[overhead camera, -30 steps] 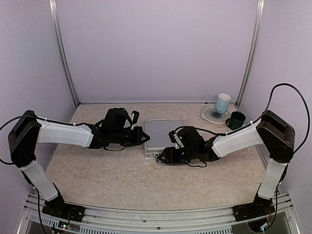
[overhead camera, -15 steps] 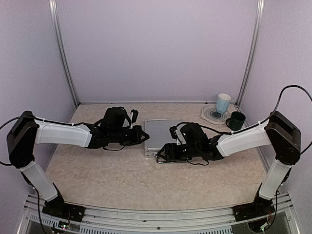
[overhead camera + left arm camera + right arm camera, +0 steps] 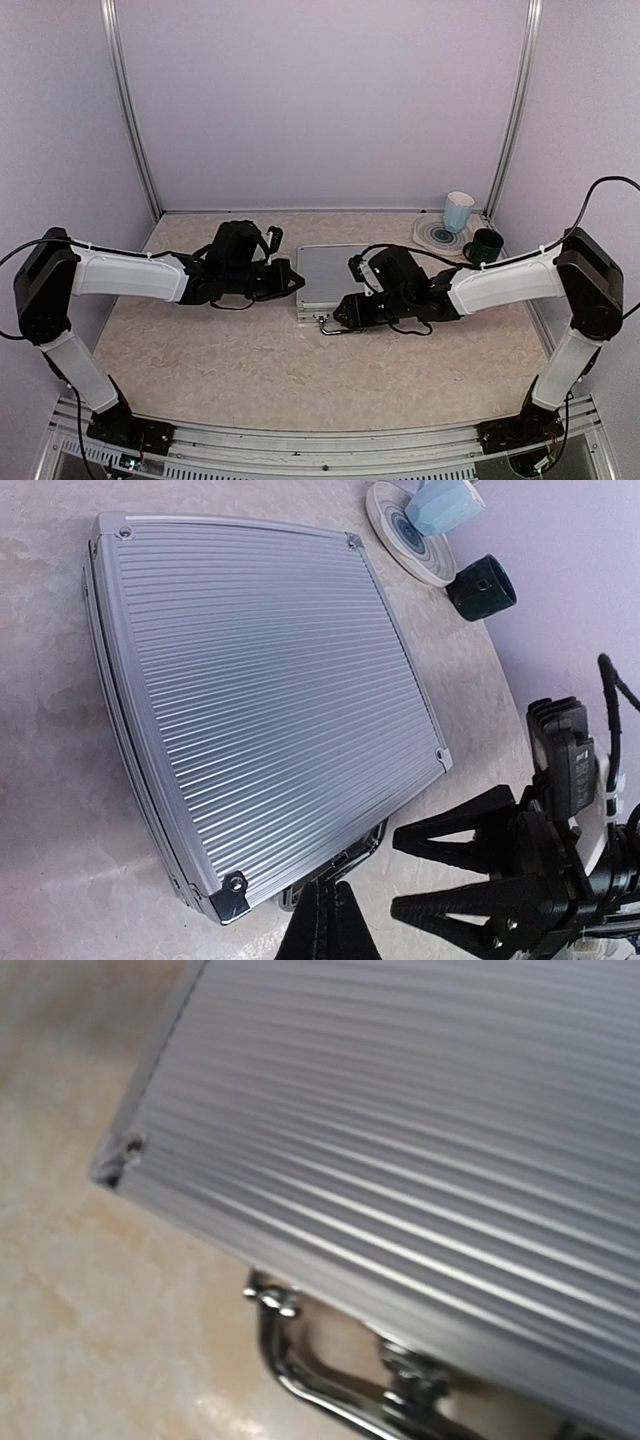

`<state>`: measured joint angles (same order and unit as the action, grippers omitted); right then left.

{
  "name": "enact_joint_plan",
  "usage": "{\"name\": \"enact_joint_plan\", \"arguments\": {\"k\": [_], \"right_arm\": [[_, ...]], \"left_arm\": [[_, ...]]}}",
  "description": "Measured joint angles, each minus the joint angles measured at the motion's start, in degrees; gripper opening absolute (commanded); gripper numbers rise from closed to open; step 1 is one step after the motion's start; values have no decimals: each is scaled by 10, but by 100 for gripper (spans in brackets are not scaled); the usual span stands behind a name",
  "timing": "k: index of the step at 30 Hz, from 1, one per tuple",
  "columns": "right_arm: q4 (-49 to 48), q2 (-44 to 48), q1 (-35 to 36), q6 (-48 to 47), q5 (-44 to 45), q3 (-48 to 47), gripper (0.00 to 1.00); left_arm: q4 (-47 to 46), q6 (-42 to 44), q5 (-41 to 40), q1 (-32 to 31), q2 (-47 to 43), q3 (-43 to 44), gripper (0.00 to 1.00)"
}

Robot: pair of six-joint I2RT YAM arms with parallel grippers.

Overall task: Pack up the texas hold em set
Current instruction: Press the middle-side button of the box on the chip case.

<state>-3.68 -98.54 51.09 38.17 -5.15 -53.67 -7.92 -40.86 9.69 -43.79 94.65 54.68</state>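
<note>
The texas hold em set shows only as its silver ribbed briefcase [image 3: 335,270], closed and flat on the table; its contents are hidden. A chrome handle [image 3: 330,1385] sticks out of its near edge. My left gripper [image 3: 298,281] is shut, and its joined fingertips [image 3: 330,895] hover above the case's left edge, with nothing between them. My right gripper [image 3: 345,312] is open and hovers just in front of the handle. Its two black fingers [image 3: 450,842] stand apart, empty. The right wrist view shows the blurred lid [image 3: 420,1150] but not its own fingers.
A light-blue mug [image 3: 458,212] stands on a round swirled coaster [image 3: 438,237] at the back right, with a dark mug [image 3: 484,247] beside it. All three appear in the left wrist view: the mug [image 3: 445,500], the coaster [image 3: 400,532] and the dark mug [image 3: 482,588]. Purple walls enclose the table.
My right arm has shifted a little right and towards the case's near edge, lifting its gripper up off the handle. The left arm has barely moved.
</note>
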Motion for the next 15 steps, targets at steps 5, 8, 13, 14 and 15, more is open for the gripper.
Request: {"name": "enact_joint_plan", "arguments": {"k": [5, 8, 13, 14, 15], "right_arm": [[55, 29, 0, -59, 41, -6, 0], [79, 35, 0, -91, 59, -12, 0], [113, 28, 6, -151, 88, -28, 0], [117, 21, 10, -164, 97, -35, 0], [122, 13, 15, -175, 106, -42, 0]], "left_arm": [[5, 1, -5, 1, -1, 0, 0], [5, 0, -6, 2, -1, 0, 0], [9, -3, -7, 4, -1, 0, 0], [10, -3, -7, 4, -1, 0, 0], [12, -5, -7, 4, -1, 0, 0]]}}
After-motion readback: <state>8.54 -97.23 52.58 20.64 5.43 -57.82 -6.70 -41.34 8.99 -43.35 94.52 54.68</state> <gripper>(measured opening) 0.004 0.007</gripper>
